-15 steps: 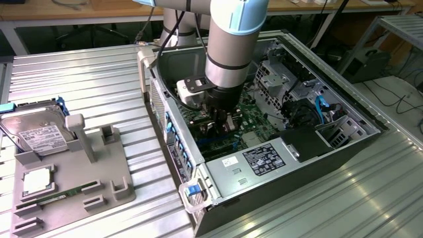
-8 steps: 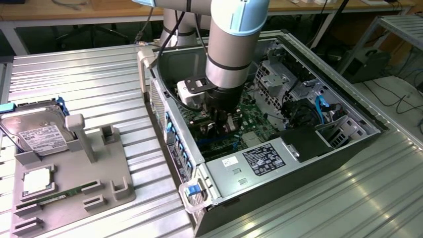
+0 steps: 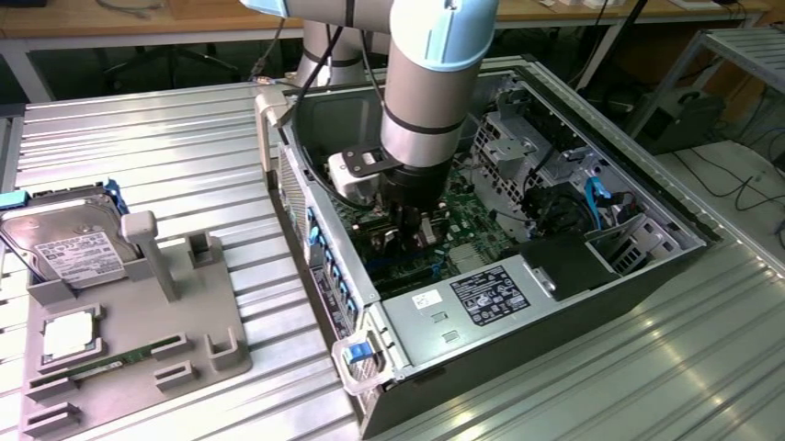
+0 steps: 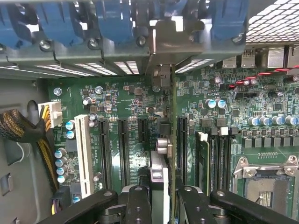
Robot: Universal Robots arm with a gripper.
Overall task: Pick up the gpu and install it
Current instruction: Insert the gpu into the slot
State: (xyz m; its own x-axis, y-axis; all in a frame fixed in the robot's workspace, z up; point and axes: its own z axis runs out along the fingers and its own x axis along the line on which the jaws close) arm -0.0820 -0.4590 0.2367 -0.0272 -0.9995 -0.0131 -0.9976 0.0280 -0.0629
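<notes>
In the wrist view the gpu (image 4: 162, 145) appears edge-on as a thin card standing upright over the green motherboard (image 4: 126, 98), between the black expansion slots (image 4: 105, 149). Its silver bracket (image 4: 171, 41) reaches the case's rear slot openings. My gripper (image 4: 166, 199) is shut on the card, with one black finger (image 4: 138, 203) on each side. From the exterior view the arm reaches down into the open computer case (image 3: 576, 294), and the gripper (image 3: 411, 225) sits low over the board. I cannot tell whether the card is seated in a slot.
Blue slot latches (image 4: 112, 23) line the case's rear wall. A yellow-black cable bundle (image 4: 28, 130) lies beside the board, and the CPU socket (image 4: 266, 186) is nearby. Outside the case, a grey fixture (image 3: 135, 340) carries a hard drive (image 3: 73, 250) and a green memory stick (image 3: 117, 361).
</notes>
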